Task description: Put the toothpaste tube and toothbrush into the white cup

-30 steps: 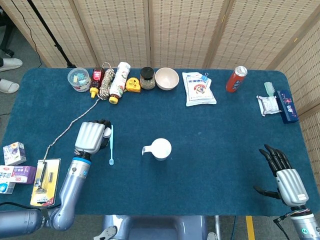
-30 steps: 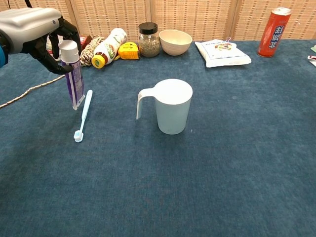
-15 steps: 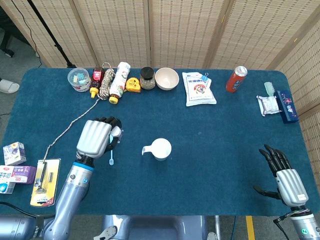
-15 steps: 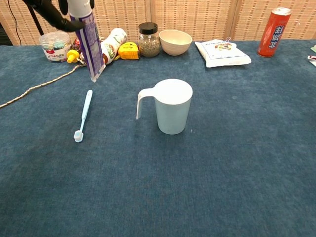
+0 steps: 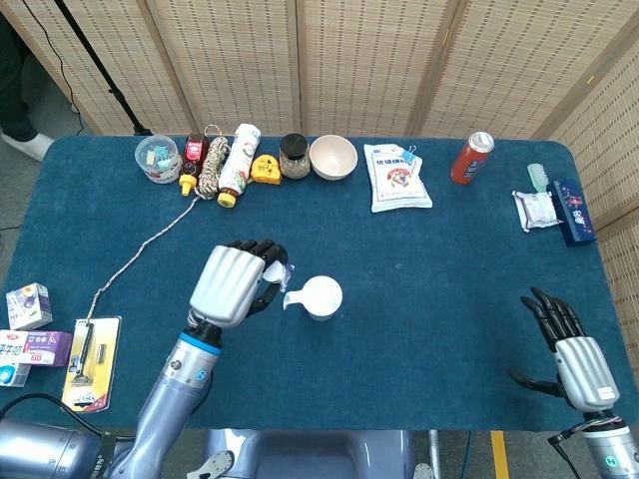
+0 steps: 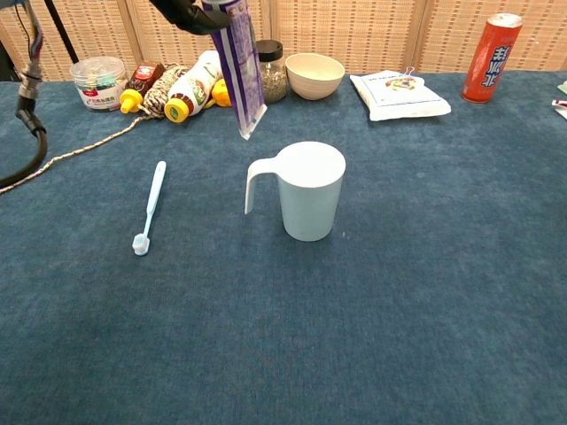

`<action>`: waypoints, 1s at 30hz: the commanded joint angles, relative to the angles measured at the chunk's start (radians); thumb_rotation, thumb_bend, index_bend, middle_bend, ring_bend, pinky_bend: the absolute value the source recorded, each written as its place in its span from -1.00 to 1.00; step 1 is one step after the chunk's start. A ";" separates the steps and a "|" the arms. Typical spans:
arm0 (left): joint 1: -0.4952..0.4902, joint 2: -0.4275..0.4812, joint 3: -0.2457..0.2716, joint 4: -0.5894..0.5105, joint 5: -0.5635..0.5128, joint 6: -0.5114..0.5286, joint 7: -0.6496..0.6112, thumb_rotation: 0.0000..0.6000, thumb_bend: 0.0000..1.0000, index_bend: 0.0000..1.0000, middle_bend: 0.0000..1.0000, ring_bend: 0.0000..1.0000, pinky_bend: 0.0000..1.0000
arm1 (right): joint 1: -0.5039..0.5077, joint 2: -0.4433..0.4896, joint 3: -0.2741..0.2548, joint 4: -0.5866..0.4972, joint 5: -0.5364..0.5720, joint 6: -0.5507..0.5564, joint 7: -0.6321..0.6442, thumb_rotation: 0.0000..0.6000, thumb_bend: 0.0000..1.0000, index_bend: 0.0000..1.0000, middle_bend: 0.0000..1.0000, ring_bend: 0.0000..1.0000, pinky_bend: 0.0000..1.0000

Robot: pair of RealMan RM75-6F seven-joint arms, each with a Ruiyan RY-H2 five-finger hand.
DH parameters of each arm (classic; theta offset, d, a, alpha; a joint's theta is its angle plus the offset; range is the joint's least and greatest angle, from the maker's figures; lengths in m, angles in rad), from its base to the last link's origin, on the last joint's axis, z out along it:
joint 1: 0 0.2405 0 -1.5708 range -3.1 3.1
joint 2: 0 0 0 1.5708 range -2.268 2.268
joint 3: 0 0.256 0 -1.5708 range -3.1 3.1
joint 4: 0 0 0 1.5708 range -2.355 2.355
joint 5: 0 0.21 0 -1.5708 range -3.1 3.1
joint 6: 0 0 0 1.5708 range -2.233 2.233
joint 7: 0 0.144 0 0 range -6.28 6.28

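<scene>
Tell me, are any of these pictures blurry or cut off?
Chest view: sharp, but the left hand is cropped by the top edge, so a black finger and the toothpaste tube hang into view. Head view: evenly lit, and that hand hides the toothbrush.

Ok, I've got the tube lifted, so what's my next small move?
Probably carry the left robot hand a bit further right. In the chest view the tube hangs crimp-down, its lower end left of the cup mouth, above the handle. Centre it over the opening before lowering.
</scene>
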 commanded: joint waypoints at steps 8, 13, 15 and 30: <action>-0.044 -0.084 -0.006 0.106 -0.012 -0.045 -0.070 1.00 -0.16 0.28 -0.04 -0.02 0.12 | 0.002 -0.001 0.001 0.004 0.004 -0.007 0.005 1.00 -0.86 -1.00 -1.00 -1.00 -0.89; -0.059 -0.109 -0.007 0.139 -0.024 -0.060 -0.085 1.00 -0.16 0.28 -0.04 -0.02 0.12 | 0.003 -0.001 0.001 0.004 0.005 -0.010 0.005 1.00 -0.86 -1.00 -1.00 -1.00 -0.89; -0.065 -0.117 -0.004 0.153 -0.026 -0.070 -0.095 1.00 -0.16 0.28 -0.04 -0.02 0.12 | 0.003 -0.002 0.002 0.004 0.005 -0.010 0.004 1.00 -0.86 -1.00 -1.00 -1.00 -0.89; -0.086 -0.151 0.008 0.231 -0.039 -0.116 -0.143 1.00 -0.16 0.28 -0.04 -0.03 0.12 | 0.005 -0.002 0.002 0.006 0.006 -0.014 0.007 1.00 -0.86 -1.00 -1.00 -1.00 -0.89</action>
